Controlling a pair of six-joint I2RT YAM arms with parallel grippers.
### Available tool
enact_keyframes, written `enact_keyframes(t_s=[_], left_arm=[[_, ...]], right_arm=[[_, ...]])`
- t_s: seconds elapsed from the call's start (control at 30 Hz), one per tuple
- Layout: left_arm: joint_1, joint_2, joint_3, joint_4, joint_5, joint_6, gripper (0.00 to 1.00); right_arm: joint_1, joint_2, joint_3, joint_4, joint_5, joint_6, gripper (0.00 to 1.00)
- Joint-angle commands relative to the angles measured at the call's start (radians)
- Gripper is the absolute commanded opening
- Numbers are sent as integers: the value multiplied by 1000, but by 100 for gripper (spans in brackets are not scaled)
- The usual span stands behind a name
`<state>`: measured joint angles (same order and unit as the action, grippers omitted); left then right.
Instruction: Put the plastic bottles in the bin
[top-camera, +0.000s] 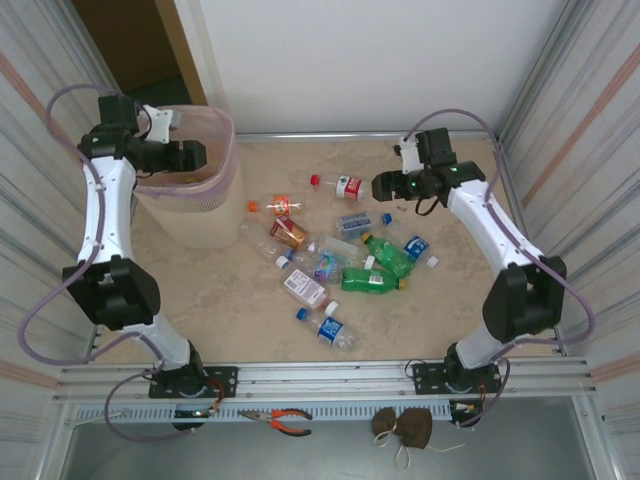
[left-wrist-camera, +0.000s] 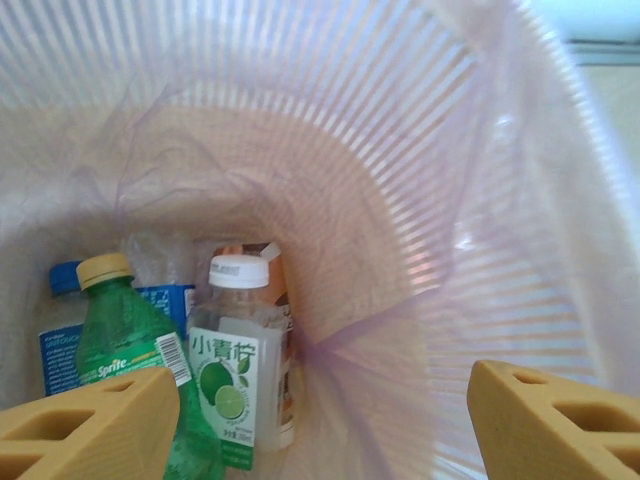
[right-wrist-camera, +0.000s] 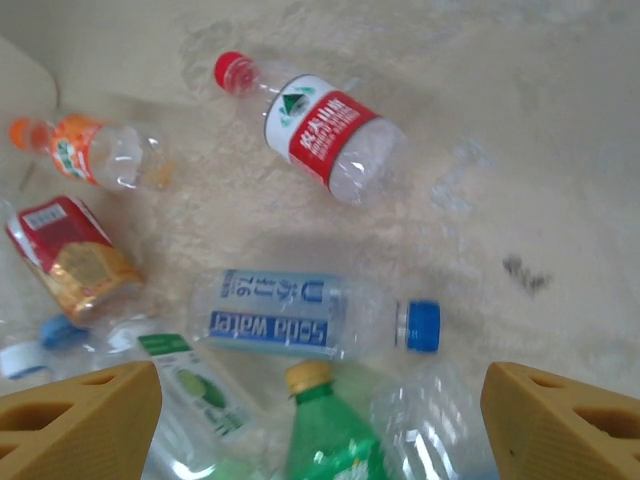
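Open left gripper (left-wrist-camera: 322, 400) over bin (top-camera: 229, 132), open right gripper (right-wrist-camera: 320, 400) above bottles (right-wrist-camera: 300, 316)

1. Green bottle (left-wrist-camera: 130, 372), yellow cap: I read "Sprite" in white on its label, next to a barcode.
2. White-capped bottle (left-wrist-camera: 232, 385): I read "小青柠" in green on its label, above a picture of limes.
3. Blue-capped clear bottle (right-wrist-camera: 300, 318): I read "Soda Water", white on blue, seen upside down.
4. Red-capped bottle (right-wrist-camera: 320, 125): white characters on a red label, too blurred for me to read.
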<state>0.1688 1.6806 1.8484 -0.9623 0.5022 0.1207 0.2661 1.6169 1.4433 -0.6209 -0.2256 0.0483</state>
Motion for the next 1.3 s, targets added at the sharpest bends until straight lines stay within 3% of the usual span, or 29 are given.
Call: enact_keyframes(t_s=[0.0, 0.23, 0.63, 0.87, 1.27], left_arm=[[6, -67, 19, 32, 77, -31, 76], [7, -160, -58, 136, 141, -87, 76], [6, -253, -141, 266, 211, -183, 77], [6, -270, -160, 292, 223, -212, 77], [5, -302, -218, 388, 273, -289, 74]], right_arm=[[25, 107, 83, 76, -37, -249, 83], [58, 433, 384, -69, -42, -506, 87], [56, 813, 786, -250, -59, -657, 91], [51, 897, 831, -273, -61, -697, 87], [45, 886, 831, -272, -104, -692, 63]])
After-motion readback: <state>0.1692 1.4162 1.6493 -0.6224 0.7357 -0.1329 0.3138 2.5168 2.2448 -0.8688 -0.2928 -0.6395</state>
